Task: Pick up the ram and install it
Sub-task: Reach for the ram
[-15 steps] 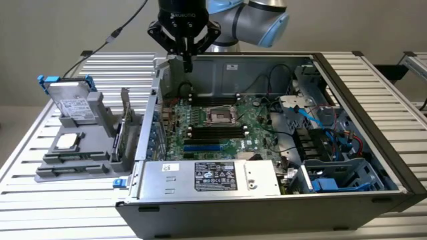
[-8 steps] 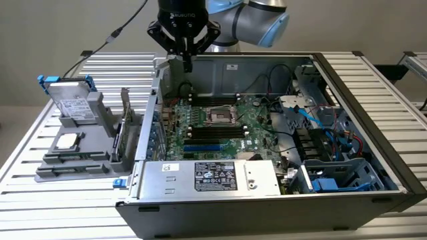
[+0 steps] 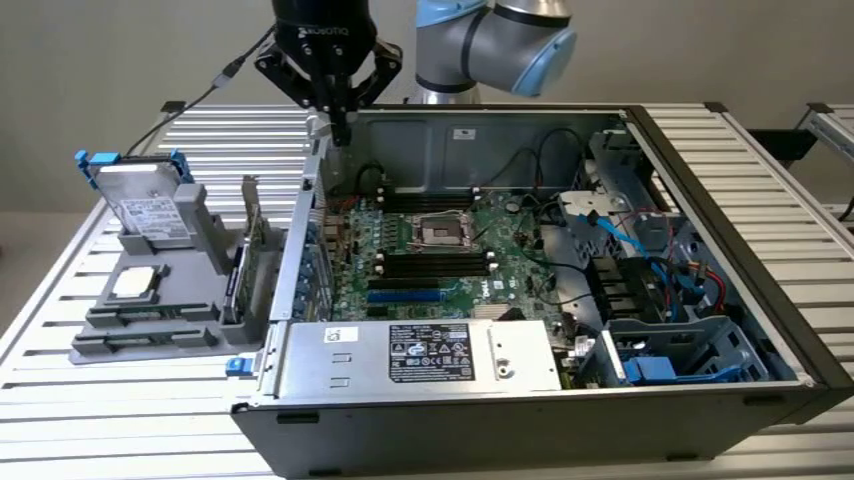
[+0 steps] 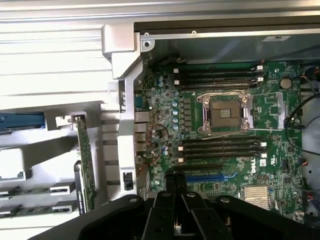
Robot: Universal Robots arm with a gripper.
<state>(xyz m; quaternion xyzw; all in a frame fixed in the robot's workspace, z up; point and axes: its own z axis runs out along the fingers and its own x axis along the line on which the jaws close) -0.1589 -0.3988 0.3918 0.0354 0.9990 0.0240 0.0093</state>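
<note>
fingers (image 4: pixel 170 187) closed; wrist view, motherboard (image 4: pixel 280 125) beneath

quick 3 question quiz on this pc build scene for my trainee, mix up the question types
1. True or false: the gripper is shut on the ram.
2. The CPU socket on the motherboard is: A) empty B) holding a processor C) under a cooler.
3. Fill in: the hard drive stands in the grey holder, on the exterior view's ___ of the case.
Key: 1 false, it grips nothing; the ram lies in the holder. 2 A. 3 left.
</note>
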